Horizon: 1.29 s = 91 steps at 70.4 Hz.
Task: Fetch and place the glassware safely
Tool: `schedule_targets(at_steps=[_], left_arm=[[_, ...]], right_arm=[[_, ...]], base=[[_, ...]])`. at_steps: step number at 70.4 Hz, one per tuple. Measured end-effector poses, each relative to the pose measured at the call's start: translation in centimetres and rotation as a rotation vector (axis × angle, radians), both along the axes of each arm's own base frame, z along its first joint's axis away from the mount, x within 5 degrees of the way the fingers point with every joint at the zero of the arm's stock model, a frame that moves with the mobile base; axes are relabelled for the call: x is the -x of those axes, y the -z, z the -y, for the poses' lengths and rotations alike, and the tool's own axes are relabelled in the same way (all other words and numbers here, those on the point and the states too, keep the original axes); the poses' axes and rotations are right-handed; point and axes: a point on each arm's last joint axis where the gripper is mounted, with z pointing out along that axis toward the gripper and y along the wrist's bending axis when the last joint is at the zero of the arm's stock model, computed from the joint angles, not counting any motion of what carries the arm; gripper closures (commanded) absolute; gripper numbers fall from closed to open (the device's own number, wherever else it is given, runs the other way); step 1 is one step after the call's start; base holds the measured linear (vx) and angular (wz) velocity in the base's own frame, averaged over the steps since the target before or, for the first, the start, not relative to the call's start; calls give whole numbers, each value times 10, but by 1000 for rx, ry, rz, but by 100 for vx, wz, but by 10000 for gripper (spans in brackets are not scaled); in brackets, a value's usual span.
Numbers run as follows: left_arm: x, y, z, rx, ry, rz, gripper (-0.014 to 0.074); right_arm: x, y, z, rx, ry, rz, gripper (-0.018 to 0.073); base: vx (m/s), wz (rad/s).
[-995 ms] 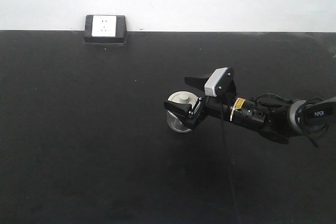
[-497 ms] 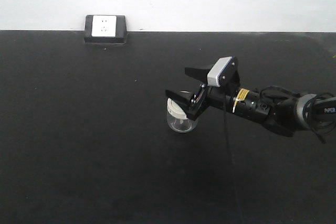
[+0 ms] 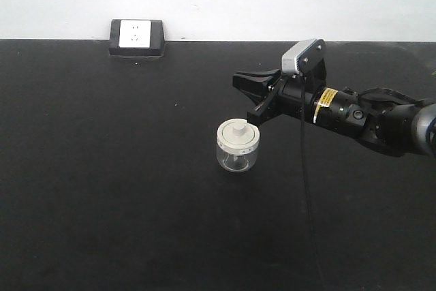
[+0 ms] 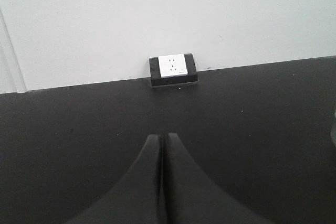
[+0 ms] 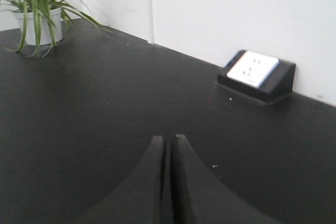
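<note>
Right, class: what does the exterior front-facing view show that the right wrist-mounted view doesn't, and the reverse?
Only the front view shows the lidded glass jar, standing upright on the table, and the right arm seen from outside. Only the wrist view shows the potted plant at its far left. Both show the black table, the wall socket and the right gripper.

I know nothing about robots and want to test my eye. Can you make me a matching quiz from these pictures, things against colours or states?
Things:
1 glass jar
2 socket box
3 potted plant
4 right gripper

Descriptions:
a white face, black frame
b green leaves
c clear, standing upright
d near the jar, not holding it

Pairs: 1-c, 2-a, 3-b, 4-d.
</note>
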Motion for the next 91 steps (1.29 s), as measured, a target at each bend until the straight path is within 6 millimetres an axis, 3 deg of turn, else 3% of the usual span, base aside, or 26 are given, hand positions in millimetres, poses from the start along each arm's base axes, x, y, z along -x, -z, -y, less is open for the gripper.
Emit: schedule_targets(at_steps=[14,30,56,79,91], left_arm=[[0,0,0,0,0,0,603],[0,0,0,0,0,0,603],[0,0,0,0,0,0,603],[0,0,0,0,0,0,603],[0,0,0,0,0,0,603]], right_arm=[[1,-17,9,8,117,-91,563],[15,-38,42,41,307,-119,563],[81,-45,118,20,644,-188,563],[141,-68,126,102,765,-109,562],[177,-69,127,117,812,-77,562]], base=[[0,0],[0,0],[0,0],[0,0],[0,0]])
